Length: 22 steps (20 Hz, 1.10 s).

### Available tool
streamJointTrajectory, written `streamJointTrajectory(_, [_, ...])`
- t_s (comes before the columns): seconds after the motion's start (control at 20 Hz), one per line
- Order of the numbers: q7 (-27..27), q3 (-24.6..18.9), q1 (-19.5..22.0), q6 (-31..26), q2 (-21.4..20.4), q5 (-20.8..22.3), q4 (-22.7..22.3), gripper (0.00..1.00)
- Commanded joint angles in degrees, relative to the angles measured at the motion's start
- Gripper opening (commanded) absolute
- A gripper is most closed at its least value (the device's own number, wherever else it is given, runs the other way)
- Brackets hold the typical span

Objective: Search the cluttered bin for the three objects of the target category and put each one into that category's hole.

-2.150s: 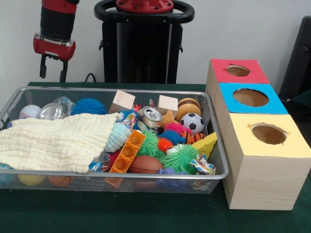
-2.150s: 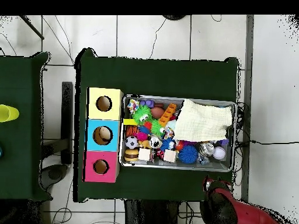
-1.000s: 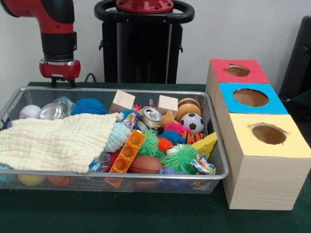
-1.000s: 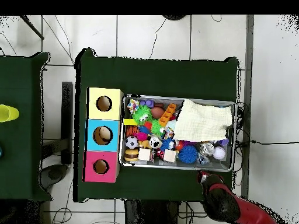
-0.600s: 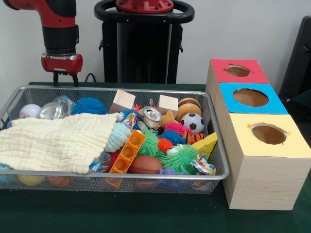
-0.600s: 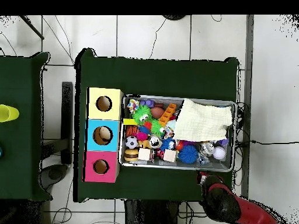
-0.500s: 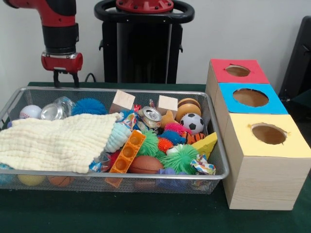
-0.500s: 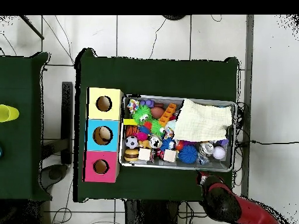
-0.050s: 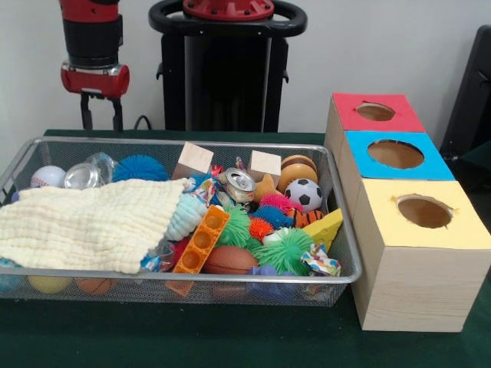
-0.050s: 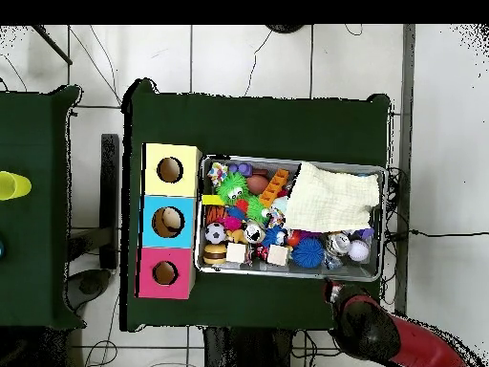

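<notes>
Silver wire bin (image 9: 343,253) on a dark green table (image 9: 230,341). Pale yellow cloth (image 9: 88,222), orange brick (image 9: 202,239), lime spiky ball (image 9: 285,251), blue spiky ball (image 9: 140,168), black-and-white soccer ball (image 9: 308,194), white baseball (image 9: 47,176). Wooden boxes: red top (image 9: 376,113), blue top (image 9: 397,155), yellow top (image 9: 423,214). Red-and-black arm (image 9: 93,42).

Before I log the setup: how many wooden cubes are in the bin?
2. One cube leans at the far rim near the middle; the other cube sits beside the toy hamburger. The cloth may hide more.
</notes>
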<state>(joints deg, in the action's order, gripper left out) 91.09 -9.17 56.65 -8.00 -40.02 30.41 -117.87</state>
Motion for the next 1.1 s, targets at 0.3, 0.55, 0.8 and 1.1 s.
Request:
streamJointTrajectory(0.3, [6.45, -3.98, -2.13, -3.76, -5.25, -5.51, 2.63, 1.00])
streamJointTrajectory(0.55, [7.27, -4.25, -4.06, -4.15, -5.97, -8.15, 4.07, 1.00])
streamJointTrajectory(0.8, [8.42, -4.70, -4.56, -1.66, -3.48, -10.30, 4.24, 1.00])
streamJointTrajectory(1.1, [8.49, -5.04, -4.98, 1.46, 0.41, -11.39, 5.85, 1.00])
